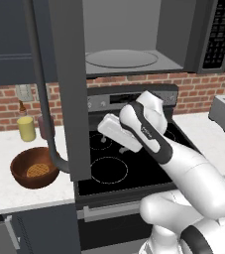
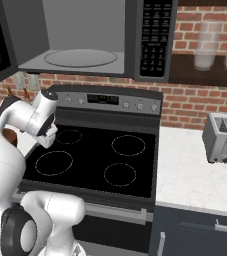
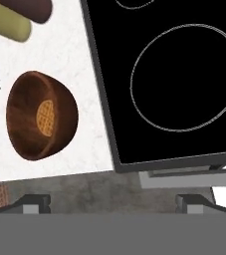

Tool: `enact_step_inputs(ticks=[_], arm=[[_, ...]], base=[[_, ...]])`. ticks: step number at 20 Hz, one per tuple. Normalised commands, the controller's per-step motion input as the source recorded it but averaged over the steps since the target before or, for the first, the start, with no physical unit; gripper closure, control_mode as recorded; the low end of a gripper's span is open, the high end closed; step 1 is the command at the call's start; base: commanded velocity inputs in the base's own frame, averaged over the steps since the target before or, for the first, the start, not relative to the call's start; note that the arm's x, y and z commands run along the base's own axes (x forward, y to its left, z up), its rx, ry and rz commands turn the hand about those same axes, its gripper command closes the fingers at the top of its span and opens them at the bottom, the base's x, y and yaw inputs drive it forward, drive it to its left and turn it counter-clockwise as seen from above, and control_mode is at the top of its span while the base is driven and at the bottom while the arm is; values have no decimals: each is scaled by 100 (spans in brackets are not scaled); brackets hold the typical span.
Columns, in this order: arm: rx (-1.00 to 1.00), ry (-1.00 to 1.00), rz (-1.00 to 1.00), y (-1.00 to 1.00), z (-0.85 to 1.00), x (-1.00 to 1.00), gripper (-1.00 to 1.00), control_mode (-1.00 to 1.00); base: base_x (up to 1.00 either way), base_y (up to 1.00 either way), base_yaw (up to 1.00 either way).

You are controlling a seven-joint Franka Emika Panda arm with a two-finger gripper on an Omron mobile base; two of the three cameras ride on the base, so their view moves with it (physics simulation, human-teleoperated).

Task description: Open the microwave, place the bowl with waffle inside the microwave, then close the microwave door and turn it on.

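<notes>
Sitting near the counter's [image 1: 5, 196] front edge, left of the stove [image 1: 134, 171], the bowl [image 1: 34, 167] cradles the waffle [image 1: 37, 170], ready for pickup. The microwave door [image 1: 69, 89] hangs open, so the gripper [image 3: 112, 201], fingers spread and empty, hovers nearby. Hand view reveals the waffle's grid.

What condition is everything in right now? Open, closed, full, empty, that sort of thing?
microwave door: swung fully open.
microwave: empty, only the turntable inside.
bowl: upright on the counter left of the stove, untouched.
waffle: lying in the bowl.
end effector: open, holding nothing, above the stove's front edge.
toaster: slots empty.
</notes>
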Motion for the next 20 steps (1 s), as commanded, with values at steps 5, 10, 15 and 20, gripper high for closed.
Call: enact_step_inputs(ticks=[5,10,15,20], arm=[[0,0,13,46,-24,0,-100,-100],[0,0,10,39,0,0,-100,-100],[0,0,8,42,-2,3,-100,-100],[1,0,7,31,-21,18,-100,-100]], base=[[0,0,0],[0,0,0],[0,0,0],[0,0,0]])
